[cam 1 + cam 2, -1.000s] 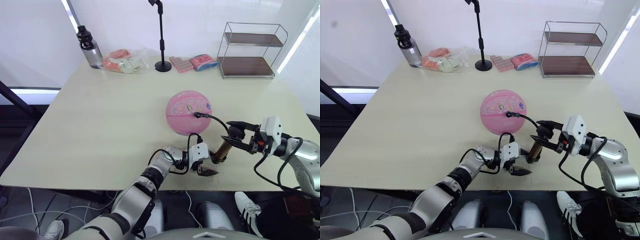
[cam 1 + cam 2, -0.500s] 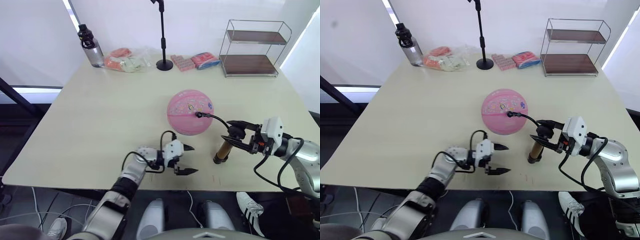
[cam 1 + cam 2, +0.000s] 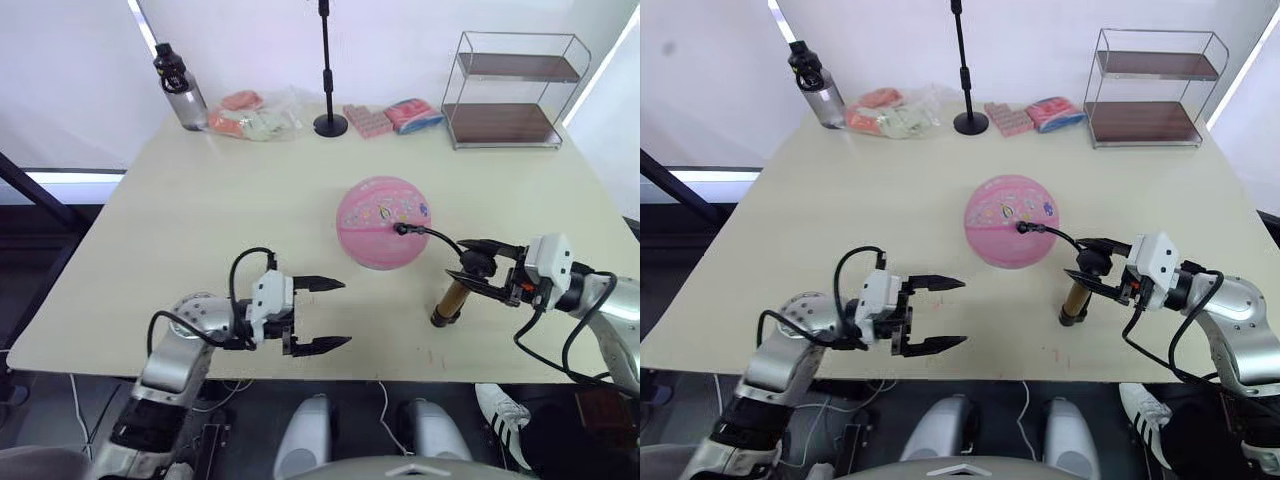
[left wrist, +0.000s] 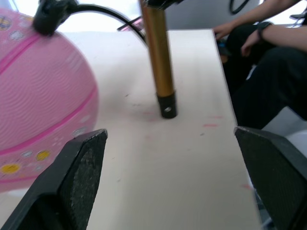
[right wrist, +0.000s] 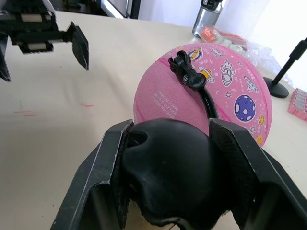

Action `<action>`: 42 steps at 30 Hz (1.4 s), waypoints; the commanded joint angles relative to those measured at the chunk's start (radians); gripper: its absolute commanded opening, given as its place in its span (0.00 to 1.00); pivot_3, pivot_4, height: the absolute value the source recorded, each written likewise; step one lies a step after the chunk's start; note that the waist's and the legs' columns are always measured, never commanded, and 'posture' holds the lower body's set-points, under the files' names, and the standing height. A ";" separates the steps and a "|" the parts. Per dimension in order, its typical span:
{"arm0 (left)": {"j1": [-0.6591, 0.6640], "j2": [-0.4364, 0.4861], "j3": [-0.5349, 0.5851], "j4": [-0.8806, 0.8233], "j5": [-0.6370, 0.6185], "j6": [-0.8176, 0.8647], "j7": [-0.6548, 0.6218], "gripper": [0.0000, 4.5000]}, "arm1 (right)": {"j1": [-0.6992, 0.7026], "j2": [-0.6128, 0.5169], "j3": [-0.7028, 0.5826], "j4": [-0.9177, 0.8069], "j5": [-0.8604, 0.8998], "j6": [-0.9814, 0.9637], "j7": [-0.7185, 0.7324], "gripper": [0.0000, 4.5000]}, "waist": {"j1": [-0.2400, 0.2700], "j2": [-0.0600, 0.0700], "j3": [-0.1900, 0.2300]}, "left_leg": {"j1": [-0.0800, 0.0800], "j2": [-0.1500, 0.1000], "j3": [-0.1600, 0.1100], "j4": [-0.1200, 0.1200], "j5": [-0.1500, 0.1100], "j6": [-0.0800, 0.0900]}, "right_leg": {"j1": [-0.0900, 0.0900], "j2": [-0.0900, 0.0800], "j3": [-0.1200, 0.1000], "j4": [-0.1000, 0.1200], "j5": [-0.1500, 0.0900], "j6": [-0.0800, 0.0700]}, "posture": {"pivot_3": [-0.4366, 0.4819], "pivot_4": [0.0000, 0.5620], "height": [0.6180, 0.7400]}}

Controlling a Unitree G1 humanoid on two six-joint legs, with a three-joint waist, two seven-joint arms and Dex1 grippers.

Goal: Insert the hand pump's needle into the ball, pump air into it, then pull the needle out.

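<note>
The pink ball rests on the table right of centre. The black hose's end sits at the ball's valve, and the needle is hidden there. The gold hand pump stands tilted on the table just right of the ball. My right gripper is shut on its black handle. My left gripper hovers open and empty near the front edge, well left of the pump and short of the ball. The left wrist view looks past its fingers to the pump's base and the ball.
Along the back edge stand a water bottle, a bag of snacks, a black stand, pink packets and a wire shelf. A seated person is beyond the table's front edge, toward the right.
My left gripper has drawn back to the left, away from the pump's base, and stays open. The right gripper still holds the handle; pump and ball have not moved.
</note>
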 commanded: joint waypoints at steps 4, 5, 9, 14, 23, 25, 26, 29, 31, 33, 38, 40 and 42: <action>0.111 0.094 0.139 -0.156 -0.124 0.052 0.012 1.00 | -0.029 -0.110 -0.071 0.066 -0.022 0.017 0.042 0.44 | 0.003 0.004 0.011 | -0.002 -0.001 0.001 0.000 0.000 0.000 | -0.001 0.002 -0.001 0.000 0.001 -0.001 | 0.48 0.27 1.00; 0.116 0.098 0.146 -0.163 -0.131 0.055 0.015 1.00 | -0.040 -0.118 -0.080 0.074 -0.020 0.010 0.047 0.44 | 0.002 0.005 0.014 | -0.002 -0.002 0.001 0.000 0.000 0.000 | -0.001 0.002 0.000 0.000 0.001 -0.001 | 0.48 0.27 1.00; 0.137 0.111 0.164 -0.185 -0.145 0.062 0.022 1.00 | -0.083 -0.128 -0.106 0.105 -0.025 -0.039 0.037 0.44 | 0.003 0.005 0.019 | -0.003 -0.005 0.003 0.000 0.000 0.000 | -0.002 0.001 0.001 0.000 0.000 0.000 | 0.48 0.27 1.00; 0.138 0.130 0.185 -0.190 -0.165 0.068 0.029 1.00 | -0.152 -0.158 -0.120 0.158 -0.083 -0.135 0.038 0.44 | -0.002 0.006 0.027 | -0.005 -0.006 0.005 0.000 0.000 0.000 | -0.004 0.001 0.003 -0.001 0.000 0.001 | 0.48 0.27 1.00; 0.123 0.124 0.174 -0.203 -0.183 0.075 0.033 1.00 | -0.212 -0.119 -0.093 0.260 -0.256 -0.402 -0.055 0.44 | -0.005 0.008 0.030 | -0.018 -0.008 0.004 -0.001 0.003 -0.004 | -0.018 0.005 0.003 0.003 0.002 0.007 | 0.48 0.27 1.00; 0.122 0.125 0.174 -0.206 -0.189 0.077 0.032 1.00 | -0.217 -0.109 -0.083 0.289 -0.314 -0.477 -0.091 0.44 | -0.005 0.008 0.030 | -0.018 -0.009 0.005 -0.001 0.003 -0.005 | -0.018 0.005 0.003 0.003 0.002 0.007 | 0.48 0.27 1.00; 0.122 0.126 0.174 -0.207 -0.192 0.078 0.031 1.00 | -0.219 -0.102 -0.079 0.306 -0.340 -0.517 -0.112 0.44 | -0.005 0.008 0.030 | -0.018 -0.009 0.005 -0.001 0.003 -0.005 | -0.017 0.005 0.003 0.003 0.002 0.007 | 0.48 0.27 1.00; 0.127 0.131 0.177 -0.208 -0.198 0.077 0.029 1.00 | -0.221 -0.090 -0.065 0.352 -0.411 -0.623 -0.166 0.44 | -0.005 0.008 0.030 | -0.018 -0.009 0.005 0.000 0.003 -0.005 | -0.017 0.004 0.003 0.003 0.002 0.007 | 0.48 0.27 1.00; 0.129 0.133 0.178 -0.209 -0.199 0.077 0.027 1.00 | -0.220 -0.089 -0.052 0.393 -0.468 -0.694 -0.203 0.44 | -0.005 0.008 0.030 | -0.017 -0.009 0.006 0.000 0.004 -0.005 | -0.017 0.005 0.003 0.004 0.002 0.007 | 0.48 0.27 1.00; 0.126 0.133 0.177 -0.210 -0.200 0.080 0.027 1.00 | -0.228 -0.096 -0.041 0.427 -0.513 -0.749 -0.238 0.44 | -0.005 0.008 0.030 | -0.017 -0.010 0.007 0.000 0.004 -0.006 | -0.017 0.005 0.003 0.004 0.003 0.007 | 0.48 0.27 1.00; 0.119 0.133 0.175 -0.214 -0.201 0.085 0.028 1.00 | -0.264 -0.122 -0.018 0.531 -0.693 -0.890 -0.379 0.44 | -0.007 0.008 0.030 | -0.017 -0.010 0.008 0.000 0.006 -0.008 | -0.017 0.005 0.005 0.005 0.003 0.008 | 0.48 0.27 1.00; 0.115 0.132 0.174 -0.213 -0.202 0.087 0.029 1.00 | -0.276 -0.127 -0.009 0.562 -0.763 -0.921 -0.447 0.44 | -0.006 0.008 0.030 | -0.017 -0.010 0.009 0.000 0.006 -0.009 | -0.017 0.005 0.005 0.005 0.004 0.008 | 0.48 0.27 1.00; 0.114 0.132 0.173 -0.212 -0.202 0.085 0.026 1.00 | -0.274 -0.123 0.007 0.572 -0.791 -0.945 -0.489 0.44 | -0.006 0.008 0.030 | -0.017 -0.010 0.010 0.000 0.007 -0.010 | -0.017 0.005 0.005 0.005 0.004 0.008 | 0.48 0.27 1.00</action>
